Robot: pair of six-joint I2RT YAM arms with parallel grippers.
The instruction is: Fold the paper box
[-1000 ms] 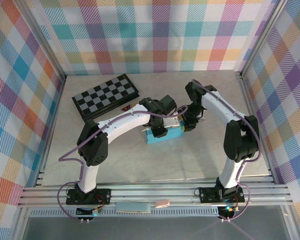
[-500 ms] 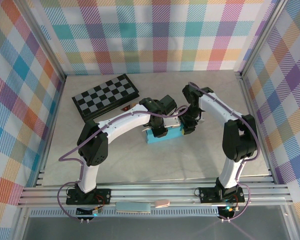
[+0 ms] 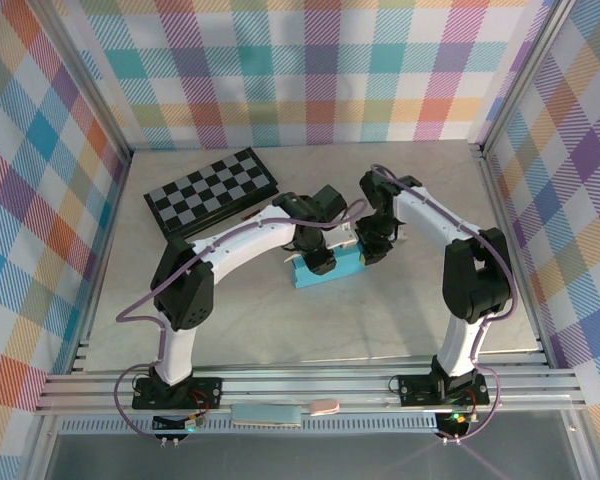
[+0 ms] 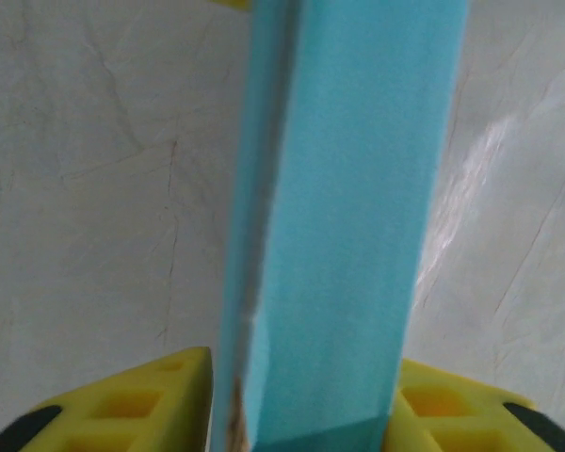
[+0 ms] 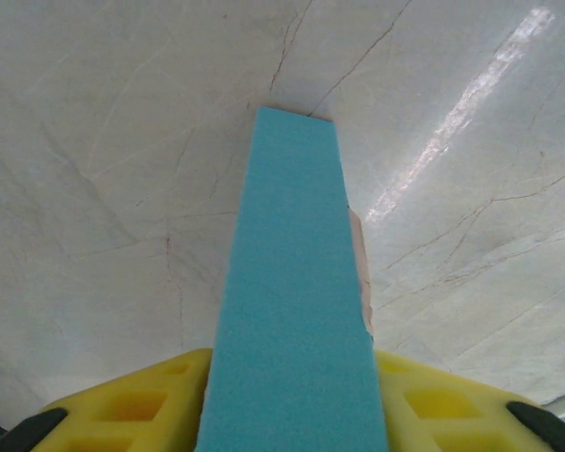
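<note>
Near side: bare table (image 3: 310, 340) between the arm bases and the box (image 3: 332, 272), so plenty of room there. Box sits about mid-table, long axis roughly left-right, well apart from every table edge. Left gripper (image 3: 320, 260) is down over its middle and right gripper (image 3: 368, 250) is at its right end, the 2 just beside each other. Left wrist view: box runs straight away between the yellow fingers (image 4: 174, 377) and fills the gap. Its left long edge is blurred, with a darker seam along it. Jaws are part open; can't tell if the pads press or just flank. Right wrist view: box likewise fills the gap between the fingers (image 5: 395, 372). Its far end is a clean square edge, and a pale strip peeks out along the right edge. Jaws part open here too, contact unclear. Table right of the box is bare out to the side wall. Checkerboard (image 3: 210, 192) lies far left, apart from the box.
</note>
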